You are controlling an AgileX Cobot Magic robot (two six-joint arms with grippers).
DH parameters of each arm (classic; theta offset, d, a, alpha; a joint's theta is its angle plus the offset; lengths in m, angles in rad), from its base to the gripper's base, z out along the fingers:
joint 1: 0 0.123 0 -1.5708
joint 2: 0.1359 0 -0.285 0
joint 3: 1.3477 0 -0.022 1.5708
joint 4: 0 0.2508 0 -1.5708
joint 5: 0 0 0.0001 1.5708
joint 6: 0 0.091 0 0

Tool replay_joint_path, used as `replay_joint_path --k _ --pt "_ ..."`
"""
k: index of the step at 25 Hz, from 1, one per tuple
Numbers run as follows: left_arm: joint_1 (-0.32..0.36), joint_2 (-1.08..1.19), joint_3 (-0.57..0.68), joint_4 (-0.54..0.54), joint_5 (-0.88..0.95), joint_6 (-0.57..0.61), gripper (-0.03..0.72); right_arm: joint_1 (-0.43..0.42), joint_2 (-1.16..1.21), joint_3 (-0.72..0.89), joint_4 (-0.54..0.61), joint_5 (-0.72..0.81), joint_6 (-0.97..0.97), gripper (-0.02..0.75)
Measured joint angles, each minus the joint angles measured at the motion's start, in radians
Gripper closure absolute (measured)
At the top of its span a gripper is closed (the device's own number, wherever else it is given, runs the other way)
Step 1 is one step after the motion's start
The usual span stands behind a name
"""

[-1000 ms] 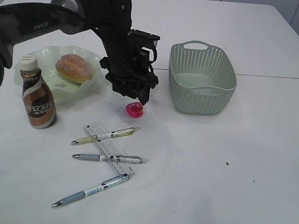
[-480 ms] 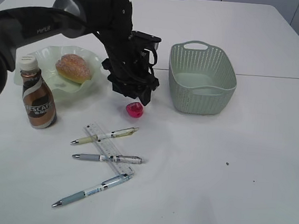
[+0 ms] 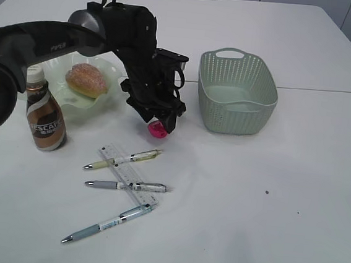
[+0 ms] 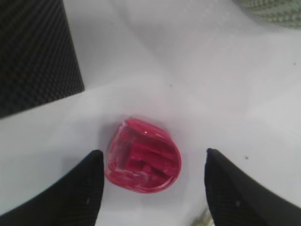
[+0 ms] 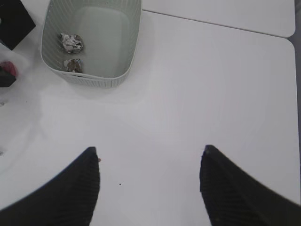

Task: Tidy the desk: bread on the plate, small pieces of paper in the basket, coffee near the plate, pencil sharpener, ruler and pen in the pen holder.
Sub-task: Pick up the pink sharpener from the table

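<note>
My left gripper [image 3: 159,121] is open and low over the red pencil sharpener [image 3: 157,128], which lies on the table between the two fingers in the left wrist view [image 4: 142,162]. Bread [image 3: 86,78] lies on the pale green plate [image 3: 107,100]. The coffee bottle [image 3: 44,111] stands left of the plate's front. Three pens [image 3: 123,159] [image 3: 127,186] [image 3: 107,224] and a clear ruler [image 3: 134,184] lie in front. Two paper balls [image 5: 71,42] lie in the green basket [image 3: 236,94]. My right gripper [image 5: 149,188] is open and empty above bare table. The pen holder shows in both wrist views.
The basket also shows in the right wrist view [image 5: 89,77]. The dark carbon-patterned pen holder fills the upper left of the left wrist view. A table seam runs behind the basket.
My left gripper has come down over the red pencil sharpener, so its fingers now straddle it. The other objects have not moved.
</note>
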Motion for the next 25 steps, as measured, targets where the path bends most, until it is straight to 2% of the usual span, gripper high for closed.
replay_joint_path --k 25 --pt "0.000 0.025 0.000 0.000 -0.075 0.003 0.195 0.000 0.000 0.000 -0.004 0.000 -0.012 0.246"
